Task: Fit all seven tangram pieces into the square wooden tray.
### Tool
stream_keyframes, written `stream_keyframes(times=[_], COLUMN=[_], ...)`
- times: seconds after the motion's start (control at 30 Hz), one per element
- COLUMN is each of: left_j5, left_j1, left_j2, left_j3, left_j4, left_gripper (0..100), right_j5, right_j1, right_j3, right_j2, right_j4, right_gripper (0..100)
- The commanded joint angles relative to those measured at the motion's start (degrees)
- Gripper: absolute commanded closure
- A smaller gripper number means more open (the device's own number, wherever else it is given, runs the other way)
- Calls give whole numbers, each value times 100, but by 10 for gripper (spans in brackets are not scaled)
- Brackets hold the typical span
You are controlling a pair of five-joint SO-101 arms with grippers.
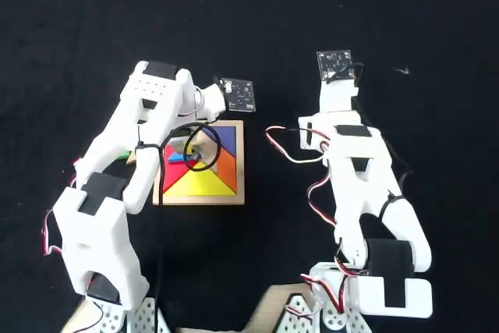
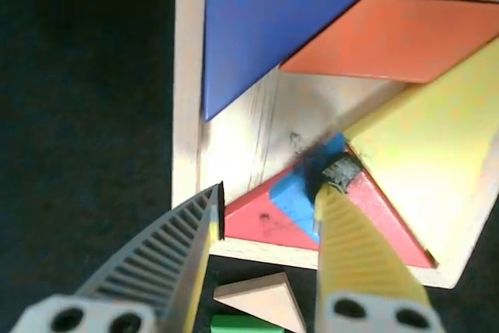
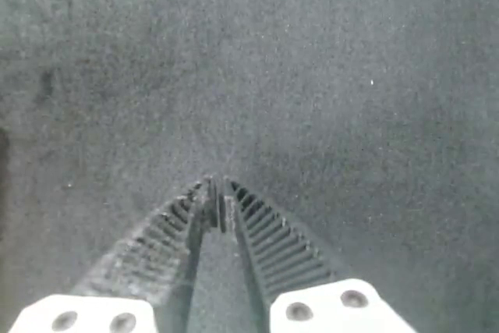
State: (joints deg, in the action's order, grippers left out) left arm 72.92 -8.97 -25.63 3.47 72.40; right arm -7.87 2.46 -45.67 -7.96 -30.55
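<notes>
- Tray [image 2: 187, 99]: square and wooden, lying on the black cloth [image 1: 390, 21] directly beneath the left pincer [image 2: 277, 180]. A patch of its floor shows as bare wood just ahead of the pincer tips.
- Left pincer: jaws spread. The tip of the grey ridged finger [image 2: 168, 259] stands over the tray's near rim. The dark tip of the other finger [image 2: 351, 247] touches the small blue piece.
- Small blue piece [image 2: 300, 196]: inside the tray, between the two fingertips and in contact with one only. It lies against the red triangle and seems partly over it; whether it sits flat cannot be told.
- Red triangle [image 2: 261, 228]: inside the tray, along the rim nearest the pincer, under and between the tips.
- Yellow triangle [image 2: 429, 169]: inside the tray, just beyond the touching finger, on its outer side.
- Large blue triangle [image 2: 249, 37] and orange piece [image 2: 398, 37]: inside the tray on the side farthest from the pincer, meeting along one edge.
- Plain wooden triangle [image 2: 261, 298] and green piece [image 2: 245, 324]: outside the tray on the cloth, behind the fingertips and between the finger bases, the green one nearer the wrist.
- Right pincer [image 3: 214, 196]: fingers pressed together at the tips, above black cloth, well apart from the tray.
</notes>
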Motion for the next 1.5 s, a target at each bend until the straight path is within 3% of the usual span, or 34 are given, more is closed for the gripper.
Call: stream_keyframes(times=[0.0,0.23,0.43,0.67,1.07,1.2,1.47], left_j5=[281,273,273,264,-360,-738,-756], left_j1=[57,31,22,66,145,321,259], left_j2=[-88,-149,-88,-88,-88,-88,-88], left_j3=[101,242,382,945,1473,1464,567], left_j4=[492,633,932,1714,2163,2127,1099], left_gripper=[798,799,929,935,914,821,827], right_j5=[-9,-9,-9,-9,-18,-26,-26], right_j1=[-53,-53,-53,-53,-53,-53,-62], right_j3=[242,242,242,242,242,242,242], right_j2=[-13,-13,-13,-13,-13,-13,-13], right_j4=[114,114,114,114,97,97,97], right_gripper=[987,987,987,987,987,987,987])
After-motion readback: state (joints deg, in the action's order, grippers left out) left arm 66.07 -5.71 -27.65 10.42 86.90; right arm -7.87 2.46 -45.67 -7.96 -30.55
